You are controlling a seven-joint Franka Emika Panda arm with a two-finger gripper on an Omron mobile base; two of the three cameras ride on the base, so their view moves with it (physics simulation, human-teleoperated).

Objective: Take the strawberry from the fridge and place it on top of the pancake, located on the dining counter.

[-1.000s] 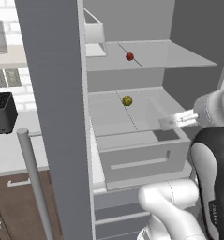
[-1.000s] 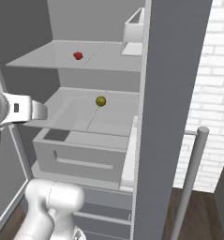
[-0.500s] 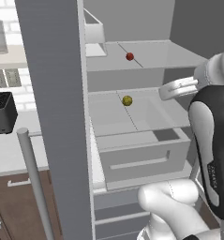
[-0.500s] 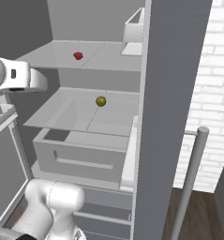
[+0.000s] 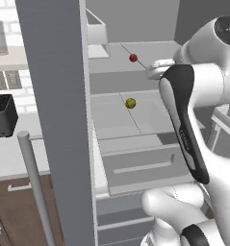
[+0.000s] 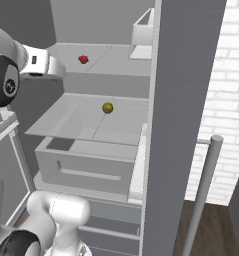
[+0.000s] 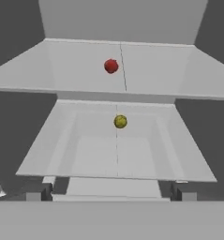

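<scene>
So the fridge point(image 6: 186, 100) is standing open and the strawberry point(image 7: 111, 66) sits on the upper shelf point(image 7: 76, 65), roughly mid-shelf and a bit toward the back wall, just left of the seam line in the hand view. One shelf down there's a yellow-green ball point(image 7: 120, 122), also near the middle of its shelf (easy to mix up by size, but the colour's obvious). Below that, a pale drawer point(image 6: 86, 167) is pulled out a little. The gripper point(image 5: 155, 68) is up at the front edge of the upper shelf, spread wide with nothing in it, well apart from the berry.
</scene>
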